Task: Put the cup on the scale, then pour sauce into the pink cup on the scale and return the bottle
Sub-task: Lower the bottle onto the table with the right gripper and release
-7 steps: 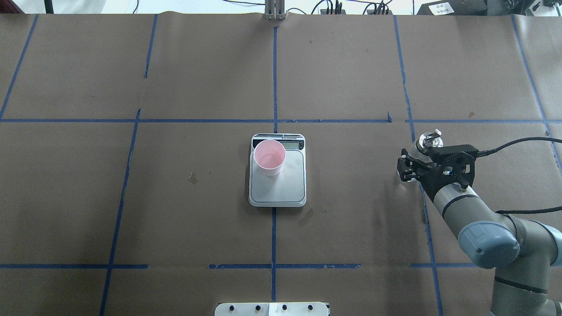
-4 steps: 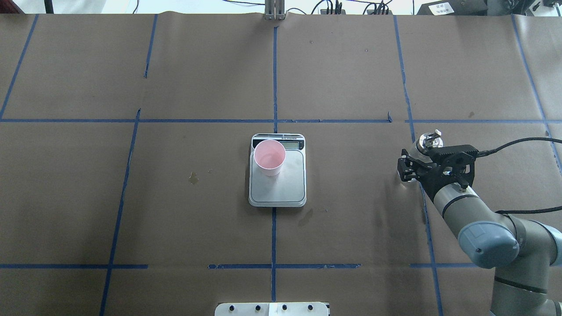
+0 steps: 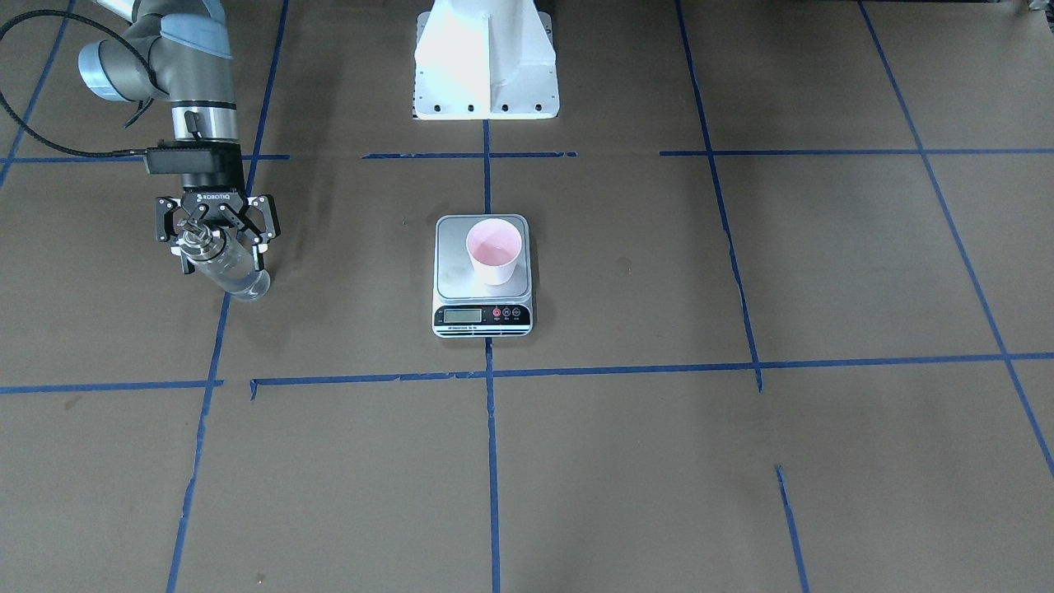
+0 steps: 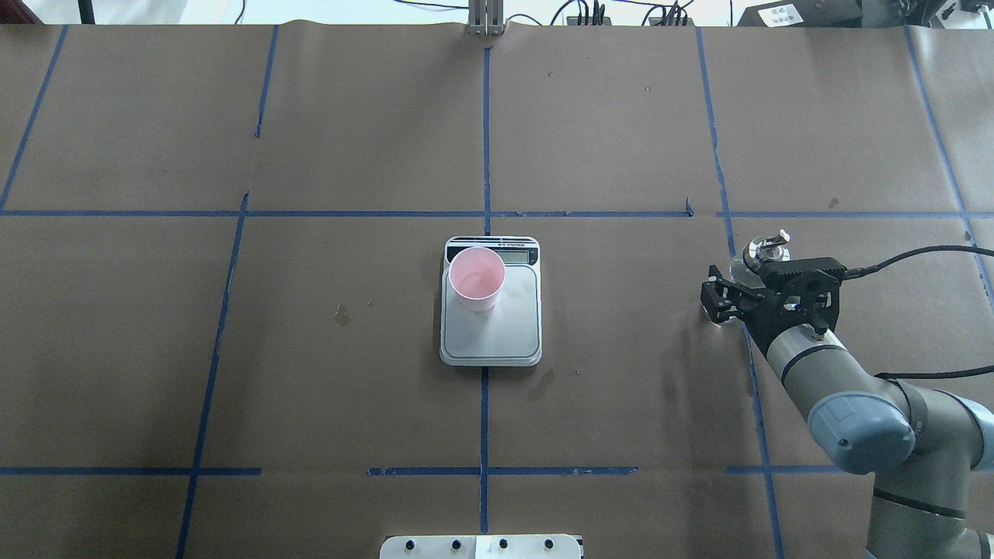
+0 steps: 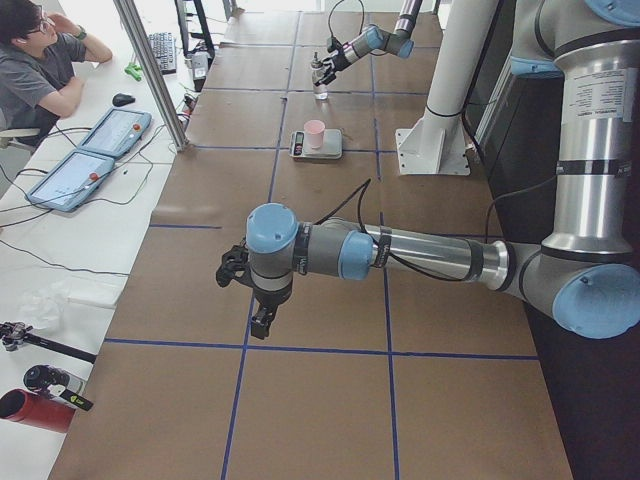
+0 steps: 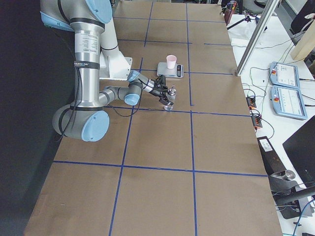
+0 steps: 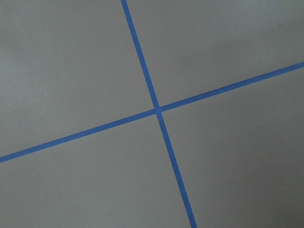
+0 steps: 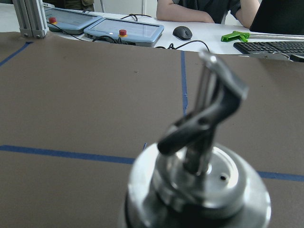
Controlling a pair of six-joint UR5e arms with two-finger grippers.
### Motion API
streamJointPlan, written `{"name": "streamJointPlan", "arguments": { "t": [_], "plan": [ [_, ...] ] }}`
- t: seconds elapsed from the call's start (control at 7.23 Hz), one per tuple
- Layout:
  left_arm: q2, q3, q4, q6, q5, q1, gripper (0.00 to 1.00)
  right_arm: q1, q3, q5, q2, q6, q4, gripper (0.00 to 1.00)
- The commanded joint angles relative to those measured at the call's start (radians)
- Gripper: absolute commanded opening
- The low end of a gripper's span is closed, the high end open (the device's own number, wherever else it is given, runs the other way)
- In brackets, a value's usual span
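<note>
The pink cup (image 4: 476,278) stands upright on the far left part of the scale (image 4: 505,334), behind its display in the front view (image 3: 494,247). A faint ring of clear liquid shows inside it. The clear glass bottle (image 3: 235,276) with metal collar and spout (image 4: 765,250) stands on the table at the robot's right. My right gripper (image 3: 221,262) is around it with fingers spread wide on either side, open. The bottle's metal top fills the right wrist view (image 8: 199,185). My left gripper (image 5: 243,300) shows only in the exterior left view, and it is open.
Brown paper with blue tape lines (image 4: 485,140) covers the table. The white robot base (image 3: 486,66) stands at the near middle edge. A small stain (image 4: 341,314) lies left of the scale. Tablets (image 8: 123,31) and a seated person are beyond the far edge.
The bottle's top has shifted slightly right and its spout has turned. The right gripper's visible finger has edged a little left. Cup and scale have not moved.
</note>
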Motion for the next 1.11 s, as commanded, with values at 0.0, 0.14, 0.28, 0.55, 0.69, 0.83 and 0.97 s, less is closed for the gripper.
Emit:
{"name": "streamJointPlan", "arguments": {
  "t": [0.0,0.14,0.28,0.55,0.69,0.83,0.97],
  "plan": [
    [0.000,0.000,0.000,0.000,0.001,0.001,1.00,0.000,-0.002,-0.002,-0.001,0.007,0.001,1.00],
    [0.000,0.000,0.000,0.000,0.001,-0.001,1.00,0.000,-0.001,-0.007,-0.004,0.050,0.001,1.00],
    [0.000,0.000,0.000,0.000,0.001,-0.001,1.00,-0.002,0.003,-0.033,-0.002,0.056,0.001,1.00],
    [0.000,-0.001,0.002,0.000,0.001,-0.001,1.00,-0.014,0.004,-0.051,-0.007,0.064,0.001,1.00],
    [0.001,-0.001,0.002,0.000,0.000,0.001,1.00,-0.028,0.004,-0.062,-0.009,0.076,0.001,1.00],
    [0.001,-0.001,0.002,0.000,0.001,0.001,1.00,-0.049,0.004,-0.085,-0.009,0.087,0.001,1.00],
    [0.004,-0.001,0.000,0.000,0.001,-0.001,1.00,-0.072,0.006,-0.099,-0.010,0.093,0.001,1.00]
  ]
}}
